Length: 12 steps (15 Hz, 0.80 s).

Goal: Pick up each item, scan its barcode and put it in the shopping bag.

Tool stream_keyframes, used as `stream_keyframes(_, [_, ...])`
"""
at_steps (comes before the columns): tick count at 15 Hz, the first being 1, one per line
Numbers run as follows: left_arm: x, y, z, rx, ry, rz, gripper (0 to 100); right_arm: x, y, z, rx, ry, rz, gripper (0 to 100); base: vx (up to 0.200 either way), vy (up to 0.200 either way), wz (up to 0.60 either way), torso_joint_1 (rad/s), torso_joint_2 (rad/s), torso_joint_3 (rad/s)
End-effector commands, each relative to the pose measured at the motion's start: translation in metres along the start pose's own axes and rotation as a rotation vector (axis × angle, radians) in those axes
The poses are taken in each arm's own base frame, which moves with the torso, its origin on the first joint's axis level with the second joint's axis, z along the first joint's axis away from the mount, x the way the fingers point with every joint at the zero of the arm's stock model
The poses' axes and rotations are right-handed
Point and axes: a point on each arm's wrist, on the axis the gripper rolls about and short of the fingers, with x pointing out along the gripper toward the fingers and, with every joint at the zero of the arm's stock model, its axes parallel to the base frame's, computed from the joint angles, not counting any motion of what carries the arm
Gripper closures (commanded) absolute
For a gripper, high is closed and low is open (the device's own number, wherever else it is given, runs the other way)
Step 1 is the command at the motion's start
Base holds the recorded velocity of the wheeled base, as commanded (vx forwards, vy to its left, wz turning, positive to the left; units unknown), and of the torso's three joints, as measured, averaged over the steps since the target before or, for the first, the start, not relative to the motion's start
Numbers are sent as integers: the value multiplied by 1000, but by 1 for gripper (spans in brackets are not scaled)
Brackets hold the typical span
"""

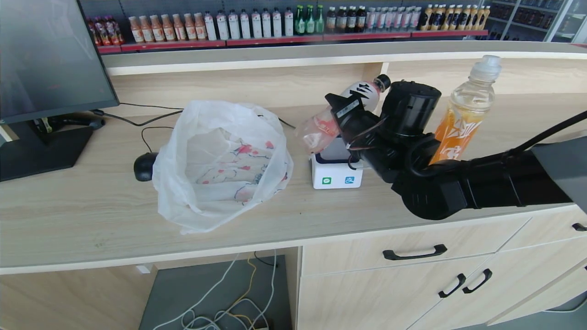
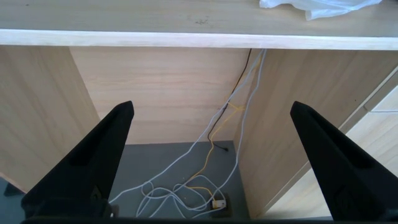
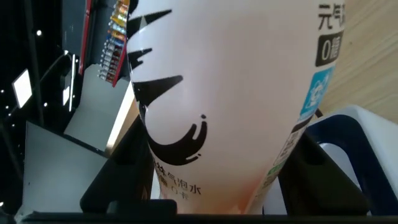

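Pink-and-white drink bottle (image 1: 318,129) clamped in my right pincer (image 1: 345,112), fingers on either side of its label. It is held tilted over the white scanner box (image 1: 336,176), dark cap up toward the back wall, pink base down toward the bag. Can't tell if it touches the scanner. Scanner sits on the wooden tabletop (image 1: 91,211), just beside the shopping bag (image 1: 183,192). The bag is thin white plastic, mouth open upward, slumped on the tabletop. A black mouse (image 1: 144,166) sits against the bag's far-left side, with a dark monitor (image 1: 46,59) further left. An orange drink bottle (image 1: 463,114) stands upright behind my right arm, pale cap on. My left pincer (image 2: 211,106) hangs higher than the tabletop edge, fingers spread wide, nothing between them. It faces a recess with loose cables (image 2: 205,186) on the floor.
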Motion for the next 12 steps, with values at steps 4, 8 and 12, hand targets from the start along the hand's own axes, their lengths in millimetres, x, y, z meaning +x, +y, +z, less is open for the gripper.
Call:
stream_keyframes(4, [0,0,0,-1,-1,1,0,1,-8,-6,-5,16,-23,100,0,0,0,0,0,0])
stream_keyframes(8, [0,0,0,1,0,1,0,0,-8,-6,-3,13,-21,100,0,0,0,0,0,0])
stream_keyframes(12, [0,0,0,1,0,0,0,0,-8,-6,-1,8,-17,100,0,0,0,0,0,0])
